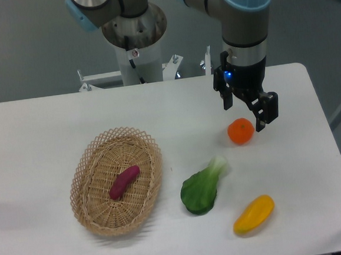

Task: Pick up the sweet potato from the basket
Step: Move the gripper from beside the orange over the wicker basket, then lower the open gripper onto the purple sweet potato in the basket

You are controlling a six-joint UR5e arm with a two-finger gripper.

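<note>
Gripper [245,111] wide, empty, near table's far right edge; travel left, descend across sweet potato [124,182] inside basket [82,170].

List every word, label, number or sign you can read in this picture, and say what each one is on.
No readable text anywhere.
The gripper shows only a blue light, no lettering.
A small sticker on the robot's white base is too small to read.
The basket, sweet potato, orange, green leafy vegetable and yellow fruit carry no labels.
</note>
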